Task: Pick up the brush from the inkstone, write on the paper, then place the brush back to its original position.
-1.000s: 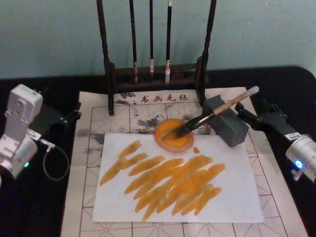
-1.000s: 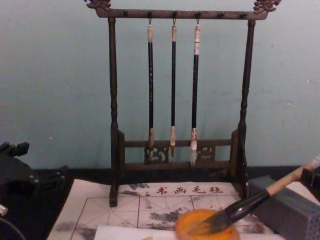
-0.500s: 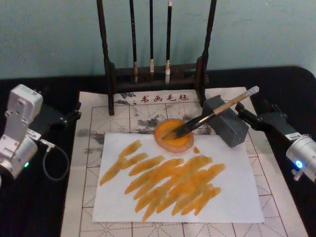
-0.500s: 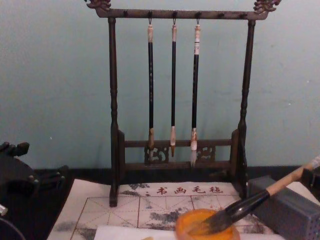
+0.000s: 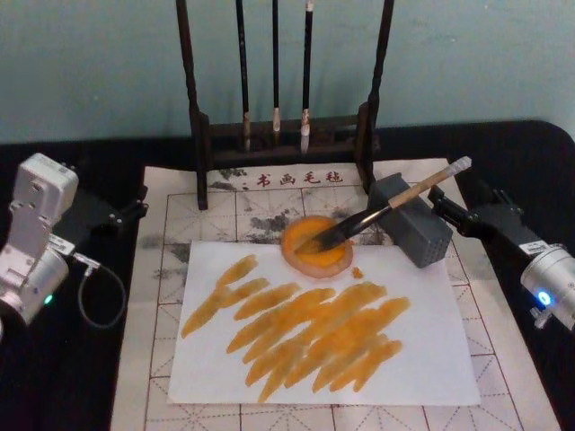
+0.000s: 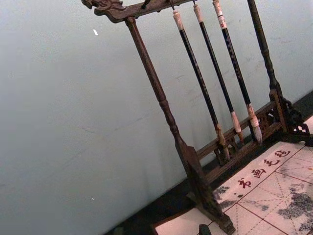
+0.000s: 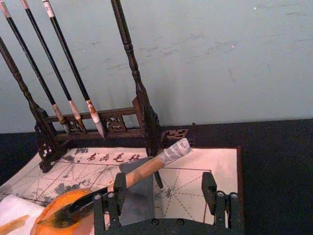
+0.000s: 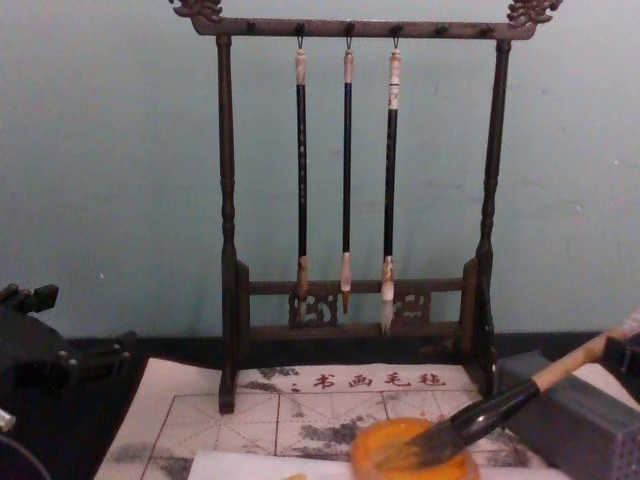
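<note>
Resting with its dark tuft in the inkstone (image 5: 316, 244), the brush (image 5: 388, 208) slants up and to the right, its pale wooden handle propped on the top edge of a grey block (image 5: 411, 221) that stands just beside the dish. The handle's taped end pokes out past the block toward the right pincer (image 7: 168, 198). In the right wrist view that pincer's two fingers stand wide apart, with the handle tip showing between them and a little beyond; they grip nothing, though I cannot quite tell how near the handle they sit. In the head view the right arm lies low on the black table (image 5: 81, 377) at the right edge of the felt mat (image 5: 157, 269).

The inkstone sits on the far edge of the white paper (image 5: 431, 359), which is covered with slanting orange strokes (image 5: 305, 332). The paper lies on the gridded mat, and behind it stands a dark wooden brush rack (image 5: 286, 135) with three thin black brushes (image 8: 345, 170) hanging from its top bar.

The left pincer (image 5: 126, 211) is parked off the mat's left side, dark against the dark table; its fingers are wide open.
</note>
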